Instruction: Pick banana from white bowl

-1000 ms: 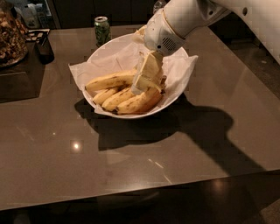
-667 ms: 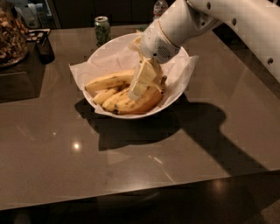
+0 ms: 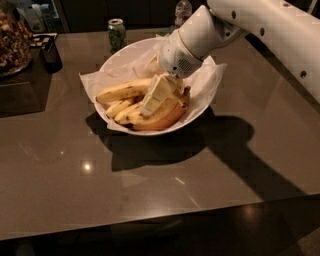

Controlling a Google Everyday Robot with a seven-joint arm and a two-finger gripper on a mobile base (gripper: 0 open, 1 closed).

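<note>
The white bowl (image 3: 125, 56), lined with crumpled white paper, stands on the dark table at the middle back. Several yellow bananas lie in it. The longest, gently curved banana (image 3: 161, 119), with brown specks, lies along the front of the pile. My gripper (image 3: 151, 101) reaches down from the white arm at the upper right into the bowl. It rests on the middle of the banana pile, right above the long banana, and hides part of the bananas.
A green can (image 3: 116, 33) stands behind the bowl to the left, and a water bottle (image 3: 183, 10) stands further back. A dark holder (image 3: 50, 56) and a snack-filled container (image 3: 12, 40) sit at the far left. The table's front edge runs along the bottom.
My gripper has moved a little left and down, deeper onto the banana pile. The bowl and the bananas have stayed in place.
</note>
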